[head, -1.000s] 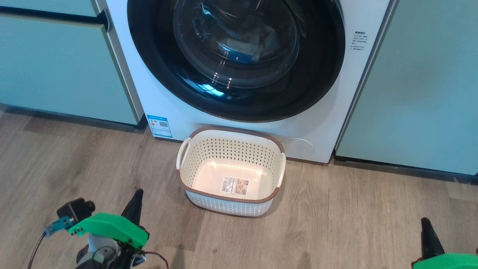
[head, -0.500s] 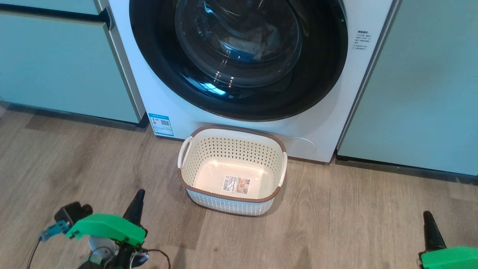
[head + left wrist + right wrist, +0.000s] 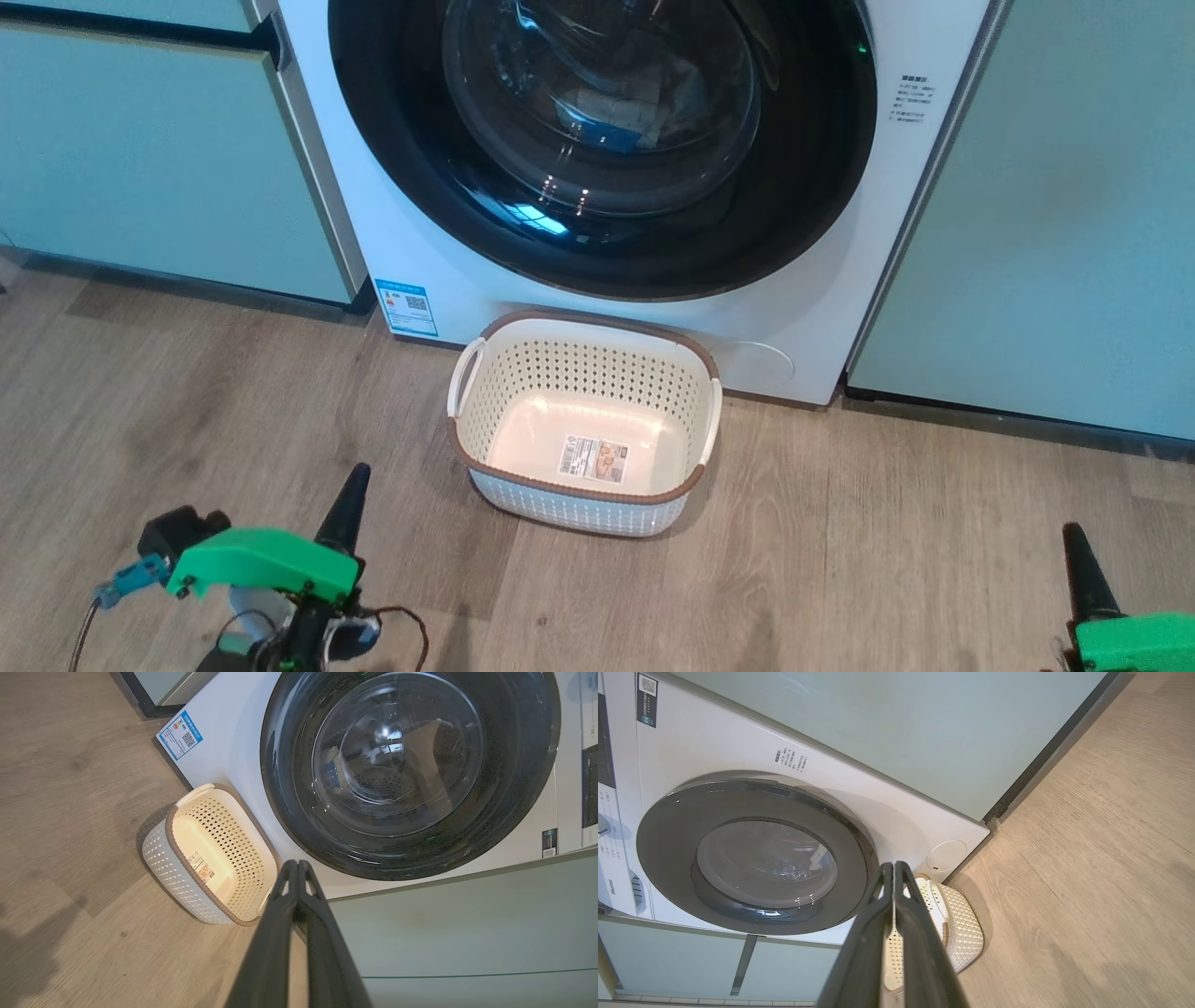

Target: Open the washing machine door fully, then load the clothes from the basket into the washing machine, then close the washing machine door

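Both left pincer (image 3: 295,864), right pincer (image 3: 894,865) pressed together, basket (image 3: 571,510) below door (image 3: 826,187), teal cabinets (image 3: 159,168) beside

The only brand I can read is the "Hisense" mark (image 3: 611,887) on the washing machine (image 3: 411,233). Its blue sticker (image 3: 406,306) and a small black sticker (image 3: 647,700) each carry a QR code. Their lettering, the printed lines (image 3: 913,98) and the basket (image 3: 579,369) label (image 3: 594,459) are too small for me to read.
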